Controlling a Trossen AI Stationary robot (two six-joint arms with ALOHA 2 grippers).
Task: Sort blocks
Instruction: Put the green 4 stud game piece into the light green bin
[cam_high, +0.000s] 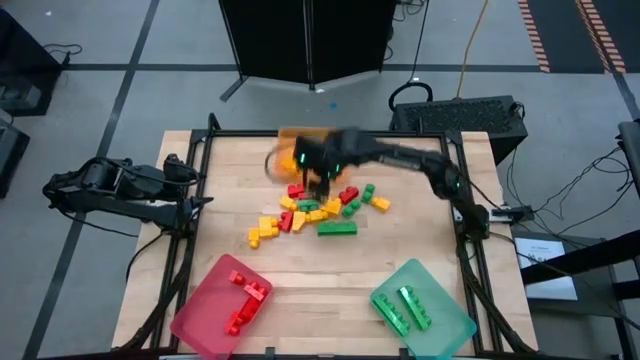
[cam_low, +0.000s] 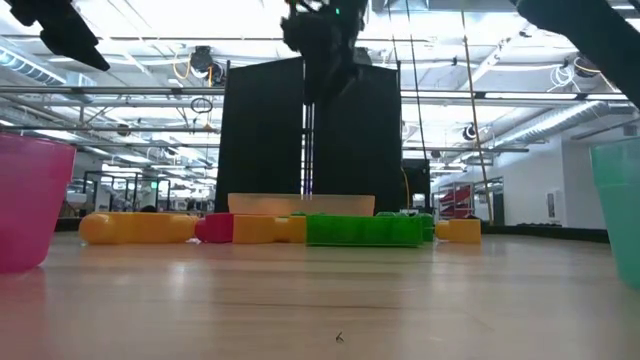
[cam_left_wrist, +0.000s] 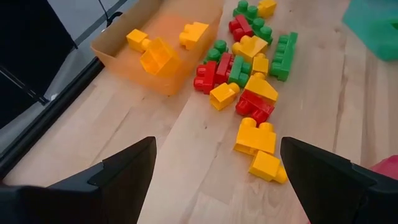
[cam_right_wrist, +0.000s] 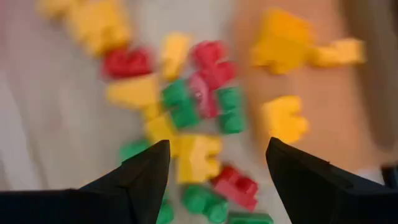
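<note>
Sorting is partly complete. Reading across the bench (cam_high: 420, 255) from left to right: the left gripper (cam_high: 190, 172) is parked at the left edge of the bench, well apart from every brick, with its jaws spread wide and holding nothing. Toward the near left corner, the pink-red tray (cam_high: 205, 320) already contains a few red blocks (cam_high: 245, 297). At the centre of the bench lies the unsorted pile (cam_high: 315, 212), a loose scatter of red, green and yellow bricks of varied length, which forms the bulk of the remaining work. Just behind the pile, against the far edge, the orange tray (cam_left_wrist: 115, 53) holds three yellow-orange blocks (cam_left_wrist: 158, 57), as the left wrist view shows. The right gripper (cam_high: 322, 178) hangs above the far side of the pile, beside the orange tray. Its jaws are spread and nothing sits between them. In the right wrist view the pile appears past the two fingers, with a yellow block (cam_right_wrist: 198, 158) lying in line with the gap but below it and not in contact. The low view shows the gripper raised clear of the row of bricks. Toward the near right corner, the teal-green tray (cam_high: 450, 320) contains a few long green blocks (cam_high: 405, 308). Judged from this layout, all three trays have been started, while most bricks are not yet sorted. The likely next step is a descent onto one brick in the pile.
</note>
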